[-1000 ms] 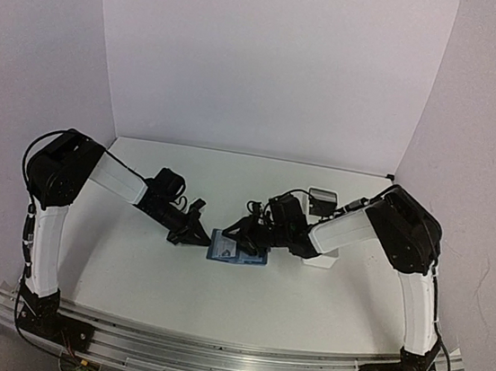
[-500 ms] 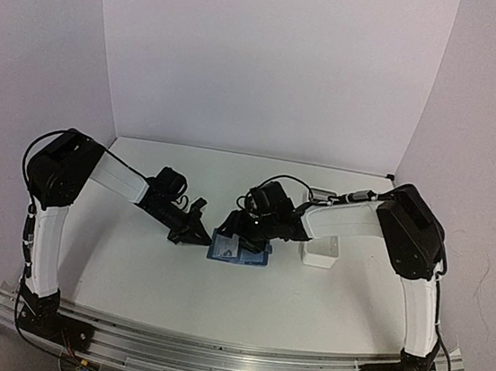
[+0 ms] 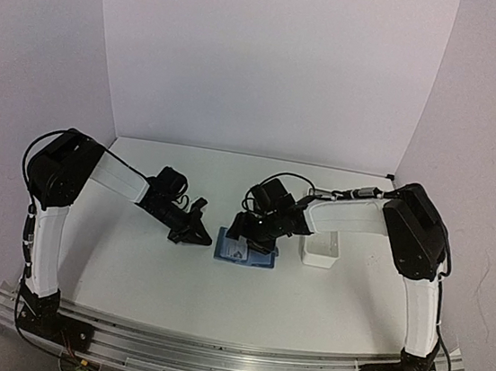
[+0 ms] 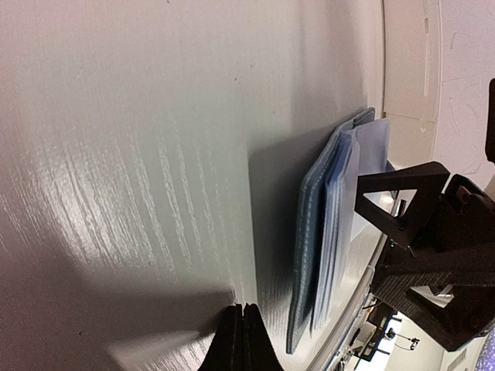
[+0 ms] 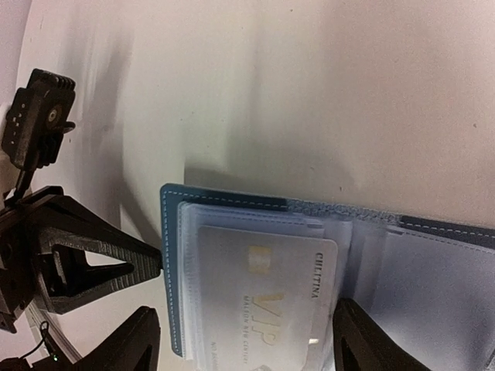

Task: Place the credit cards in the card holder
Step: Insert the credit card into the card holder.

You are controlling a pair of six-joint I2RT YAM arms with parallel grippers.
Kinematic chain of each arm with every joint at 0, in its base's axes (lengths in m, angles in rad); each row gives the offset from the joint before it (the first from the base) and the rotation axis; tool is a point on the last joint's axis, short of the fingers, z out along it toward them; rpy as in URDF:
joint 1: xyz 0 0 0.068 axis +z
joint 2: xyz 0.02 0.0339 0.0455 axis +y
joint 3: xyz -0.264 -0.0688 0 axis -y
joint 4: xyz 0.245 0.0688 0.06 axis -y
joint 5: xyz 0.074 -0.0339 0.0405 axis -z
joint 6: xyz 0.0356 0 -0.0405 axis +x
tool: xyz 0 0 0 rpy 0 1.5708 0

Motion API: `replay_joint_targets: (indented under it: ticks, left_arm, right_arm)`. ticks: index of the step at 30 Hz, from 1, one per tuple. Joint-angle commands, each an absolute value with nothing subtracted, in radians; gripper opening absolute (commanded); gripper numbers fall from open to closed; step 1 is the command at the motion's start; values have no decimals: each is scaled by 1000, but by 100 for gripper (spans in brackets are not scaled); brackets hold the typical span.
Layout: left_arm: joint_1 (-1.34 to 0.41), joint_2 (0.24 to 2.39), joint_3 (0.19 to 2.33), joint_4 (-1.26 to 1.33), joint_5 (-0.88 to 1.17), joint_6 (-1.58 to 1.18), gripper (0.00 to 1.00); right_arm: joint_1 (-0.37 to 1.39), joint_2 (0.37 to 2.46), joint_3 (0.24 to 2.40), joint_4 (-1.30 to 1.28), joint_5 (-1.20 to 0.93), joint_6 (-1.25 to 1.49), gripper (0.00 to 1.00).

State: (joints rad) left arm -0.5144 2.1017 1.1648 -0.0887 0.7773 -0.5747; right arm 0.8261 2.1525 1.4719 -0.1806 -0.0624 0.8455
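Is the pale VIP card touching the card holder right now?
Touching. The right wrist view shows the pale card lying flat on the inside of the open card holder, with no gap between them.

The top view looks down from above and behind the arm bases (image 3: 38,309) across the whole table (image 3: 128,279). The left wrist view skims low along the surface; the right wrist view looks steeply down, close. All three share the open card holder (image 3: 245,254) mid-table.
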Motion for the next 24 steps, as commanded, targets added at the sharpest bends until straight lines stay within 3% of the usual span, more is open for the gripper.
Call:
replay_joint_targets:
  ticks: [1, 9, 19, 24]
  left_arm:
    - [-518, 2158, 1160, -178, 653, -556, 0]
    - [-519, 2154, 1160, -180, 651, -555, 0]
    - [-518, 2149, 1155, -180, 650, -554, 0]
    - [-518, 2121, 1193, -238, 660, -471, 0]
  right_arm:
    - [831, 2133, 1537, -261, -38, 824, 86]
    - [844, 2106, 1564, -334, 62, 823, 86]
    - [856, 2129, 1573, -367, 29, 844, 84]
    - [855, 2129, 1745, -367, 8, 602, 85]
